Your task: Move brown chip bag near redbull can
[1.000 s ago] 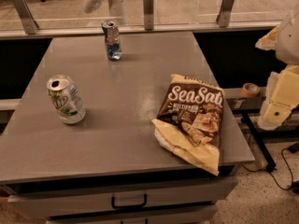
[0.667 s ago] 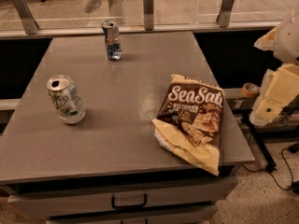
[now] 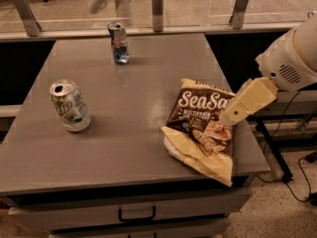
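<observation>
- Grey table [image 3: 124,148] fills my view, with a drawer [image 3: 136,214] under its near edge.
- Nearest on it, the brown chip bag [image 3: 200,128] lies flat at the front right corner, its pale lower end poking out over the edge. It has not shifted.
- Over the bag's upper right side hangs the gripper [image 3: 229,116]. A second ago it sat beyond the table's right edge, so it has swung in, and I judge the reach for a grasp is under way. I cannot tell how far open it is, and I see nothing lifted in it.
- Left of the middle stands a green-and-white can [image 3: 70,106], well apart from the bag.
- Far back, left of centre, stands the redbull can [image 3: 119,42], also well apart from the bag, so the whole carry is ahead of me.
</observation>
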Robot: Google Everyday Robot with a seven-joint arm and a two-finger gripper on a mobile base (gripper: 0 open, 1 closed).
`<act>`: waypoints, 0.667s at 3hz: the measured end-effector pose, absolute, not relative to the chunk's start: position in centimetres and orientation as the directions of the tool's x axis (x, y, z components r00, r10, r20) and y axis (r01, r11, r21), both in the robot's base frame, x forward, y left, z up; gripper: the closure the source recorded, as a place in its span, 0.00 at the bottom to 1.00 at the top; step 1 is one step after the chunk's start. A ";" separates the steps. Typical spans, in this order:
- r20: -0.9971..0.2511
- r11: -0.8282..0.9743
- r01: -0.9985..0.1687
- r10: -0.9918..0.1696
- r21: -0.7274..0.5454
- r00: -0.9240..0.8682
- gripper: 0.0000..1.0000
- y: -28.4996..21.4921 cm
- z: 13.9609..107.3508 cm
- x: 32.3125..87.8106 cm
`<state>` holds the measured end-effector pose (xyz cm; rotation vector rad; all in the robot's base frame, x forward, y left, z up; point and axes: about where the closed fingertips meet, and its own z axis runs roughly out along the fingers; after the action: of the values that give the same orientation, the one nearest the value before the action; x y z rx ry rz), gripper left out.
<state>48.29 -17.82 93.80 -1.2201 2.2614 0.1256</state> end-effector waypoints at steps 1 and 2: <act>-0.535 0.680 -0.718 -0.666 -0.148 -0.520 0.00 -16.6 91.5 50.0; -0.505 0.781 -0.621 -0.563 -0.065 -0.654 0.00 -17.0 88.4 49.9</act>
<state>49.95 -17.01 88.41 -0.8839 2.4615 0.1534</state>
